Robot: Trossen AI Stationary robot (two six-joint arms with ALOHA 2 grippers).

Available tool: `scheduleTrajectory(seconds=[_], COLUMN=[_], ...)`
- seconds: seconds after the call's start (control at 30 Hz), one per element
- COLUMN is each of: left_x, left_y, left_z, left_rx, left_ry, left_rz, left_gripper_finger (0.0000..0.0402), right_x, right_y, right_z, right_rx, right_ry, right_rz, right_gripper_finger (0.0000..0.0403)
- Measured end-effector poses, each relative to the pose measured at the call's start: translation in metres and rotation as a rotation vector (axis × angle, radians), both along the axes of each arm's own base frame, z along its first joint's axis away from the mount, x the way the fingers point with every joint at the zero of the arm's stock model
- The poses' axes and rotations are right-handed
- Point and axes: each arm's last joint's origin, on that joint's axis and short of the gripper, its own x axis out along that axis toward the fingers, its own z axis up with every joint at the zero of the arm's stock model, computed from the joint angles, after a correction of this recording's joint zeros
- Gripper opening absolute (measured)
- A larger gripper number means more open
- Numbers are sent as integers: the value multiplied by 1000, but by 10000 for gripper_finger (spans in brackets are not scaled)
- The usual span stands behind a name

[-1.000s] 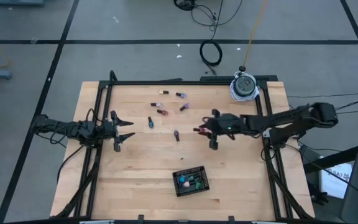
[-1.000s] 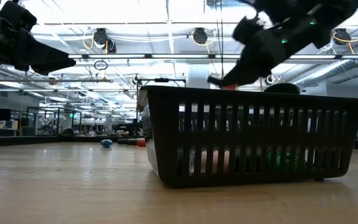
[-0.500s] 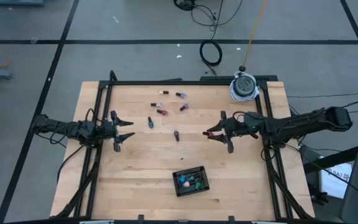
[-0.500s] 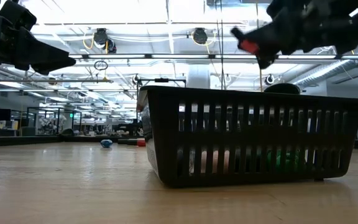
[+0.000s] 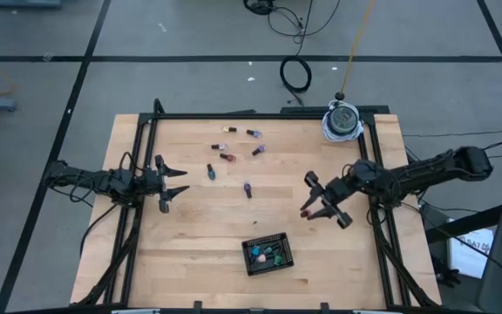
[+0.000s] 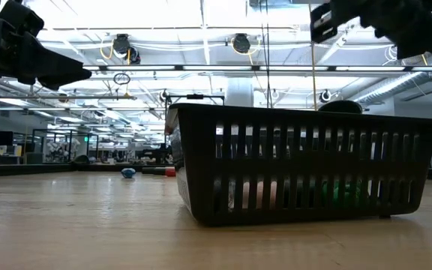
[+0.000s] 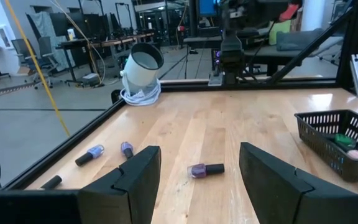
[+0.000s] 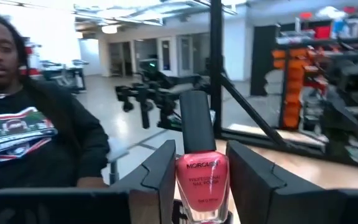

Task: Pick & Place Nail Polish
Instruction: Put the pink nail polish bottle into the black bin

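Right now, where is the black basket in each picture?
High view: basket near the table's front edge, bottles inside.
Low view: basket fills the middle, close up.
Left wrist view: basket at the right edge.
Right wrist view: not in it.
Shared landmark: the wooden table.

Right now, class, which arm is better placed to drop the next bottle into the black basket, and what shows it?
The right. Its gripper is shut on a pink nail polish bottle and hangs close to the black basket. The left gripper is open, holds nothing, and waits at the table's left edge.
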Motion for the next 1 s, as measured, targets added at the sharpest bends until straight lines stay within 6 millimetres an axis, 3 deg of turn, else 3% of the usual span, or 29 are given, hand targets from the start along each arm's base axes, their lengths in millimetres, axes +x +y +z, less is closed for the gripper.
scheduleTrajectory(seconds=[0.5,0.6,0.8,1.0], left_x=[0,0,0,0], left_y=[0,0,0,0], left_z=[0,0,0,0], left_rx=[0,0,0,0], left_ry=[0,0,0,0], left_rz=[-1,-1,-1,-2], left_gripper_finger=[214,214,214,214], right_x=[-1,0,5,6], right_y=[8,6,-3,-6], right_z=[1,0,-7,-14], right_rx=[-19,-10,15,-171], right_ry=[-28,-11,75,88], right_rz=[21,-63,-401,-595], right_gripper_finger=[109,109,109,109])
